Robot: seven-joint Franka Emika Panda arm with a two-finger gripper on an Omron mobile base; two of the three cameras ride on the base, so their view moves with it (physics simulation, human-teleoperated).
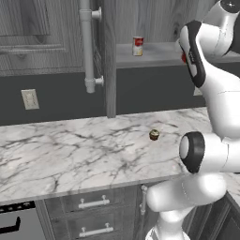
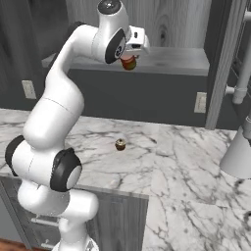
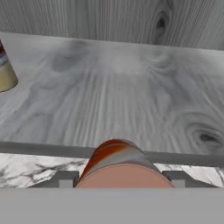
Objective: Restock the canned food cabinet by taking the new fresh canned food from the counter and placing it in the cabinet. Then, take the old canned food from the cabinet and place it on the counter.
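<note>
The gripper [image 2: 130, 58] is clamped on the new fresh canned food [image 2: 128, 62] at the cabinet [image 2: 171, 60] shelf edge; the old canned food [image 1: 137, 46] stands at 10 o'clock in the hand view.

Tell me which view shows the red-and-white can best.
The left base view: the red-and-white can stands whole and upright on the cabinet shelf. The hand view catches only its edge, cut off at the frame. In the right base view I cannot make it out.

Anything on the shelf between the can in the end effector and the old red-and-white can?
No. In the hand view, bare shelf board separates the orange-red can from the old can.
</note>
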